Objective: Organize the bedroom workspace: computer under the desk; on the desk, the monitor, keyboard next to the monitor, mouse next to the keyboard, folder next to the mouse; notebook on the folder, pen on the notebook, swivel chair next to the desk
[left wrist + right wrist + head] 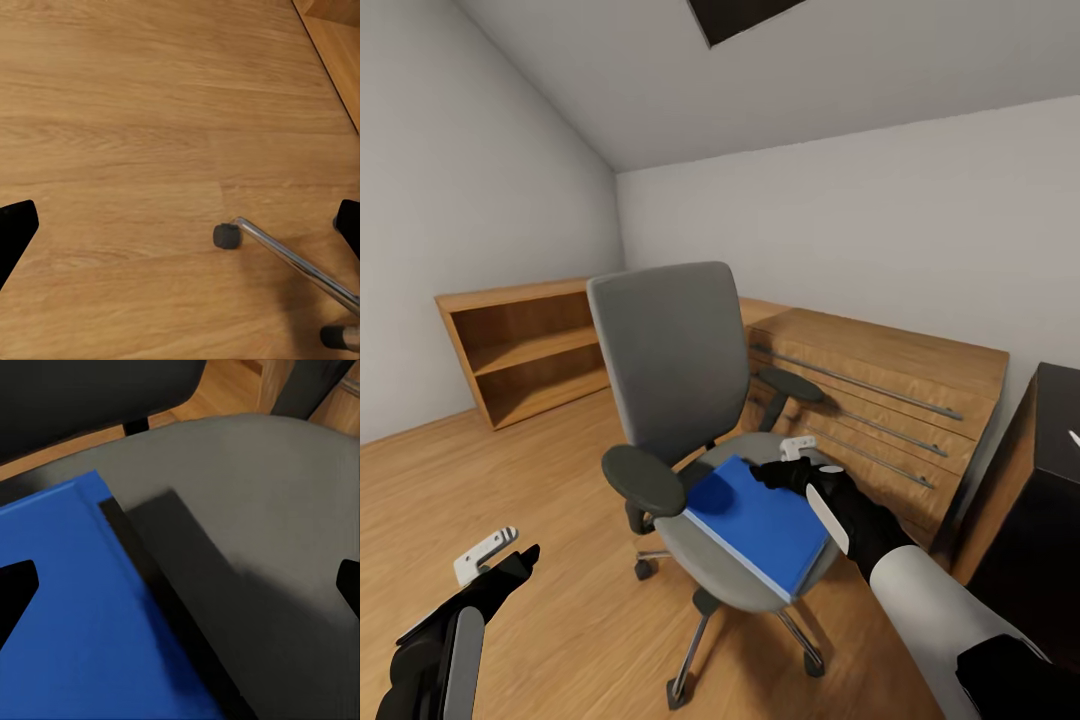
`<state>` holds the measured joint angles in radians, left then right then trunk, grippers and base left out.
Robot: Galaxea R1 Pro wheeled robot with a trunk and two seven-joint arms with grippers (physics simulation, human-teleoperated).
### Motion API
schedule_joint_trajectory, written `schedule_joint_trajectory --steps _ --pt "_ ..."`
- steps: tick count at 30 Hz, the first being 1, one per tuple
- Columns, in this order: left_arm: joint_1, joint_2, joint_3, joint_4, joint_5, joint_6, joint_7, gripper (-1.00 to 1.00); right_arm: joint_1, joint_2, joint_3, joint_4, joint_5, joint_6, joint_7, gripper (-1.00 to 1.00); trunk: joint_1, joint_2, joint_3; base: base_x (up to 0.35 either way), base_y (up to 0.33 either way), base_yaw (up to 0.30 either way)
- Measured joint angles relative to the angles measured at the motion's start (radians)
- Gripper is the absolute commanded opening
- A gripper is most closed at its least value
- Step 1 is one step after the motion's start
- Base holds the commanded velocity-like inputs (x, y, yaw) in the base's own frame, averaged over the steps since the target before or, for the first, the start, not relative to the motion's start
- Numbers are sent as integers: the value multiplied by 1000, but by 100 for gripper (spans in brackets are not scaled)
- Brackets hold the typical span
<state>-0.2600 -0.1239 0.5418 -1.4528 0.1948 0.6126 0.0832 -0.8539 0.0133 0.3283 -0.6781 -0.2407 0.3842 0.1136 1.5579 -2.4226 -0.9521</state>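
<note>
Your right tool (797,462) hangs just over the far edge of the blue folder (760,520), which lies flat on the seat of the swivel chair (670,360). In the right wrist view the folder (67,607) covers one side and the grey seat (255,510) the other, with the dark fingertips (15,585) spread wide at both margins, so the tool is open and holding nothing. Your left tool (495,560) is low beside the chair, also open and empty, above bare floor (150,112) near a chair caster (226,235).

The main risk is the grasp itself. The folder looks thin and lies flush on the cushion, so a finger may not get beneath its edge; closing from above could just push it along the seat or tip it off the front onto the floor.

The chair rolls and swivels, so pressing down or sideways may turn the seat and carry the folder away from you. The armrest (790,385) is close to your wrist, and a careless approach could strike it.
</note>
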Motion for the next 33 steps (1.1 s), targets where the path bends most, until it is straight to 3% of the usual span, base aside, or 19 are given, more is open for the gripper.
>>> schedule_joint_trajectory --steps 29,33 --pt "0 0 2 -6 0 1 4 100 0 3 -2 0 -6 1 1 100 0 0 -6 6 0 41" --pt "0 0 3 -10 1 0 5 100 0 2 -2 1 -5 1 2 100 15 -28 -18 0 0 3"
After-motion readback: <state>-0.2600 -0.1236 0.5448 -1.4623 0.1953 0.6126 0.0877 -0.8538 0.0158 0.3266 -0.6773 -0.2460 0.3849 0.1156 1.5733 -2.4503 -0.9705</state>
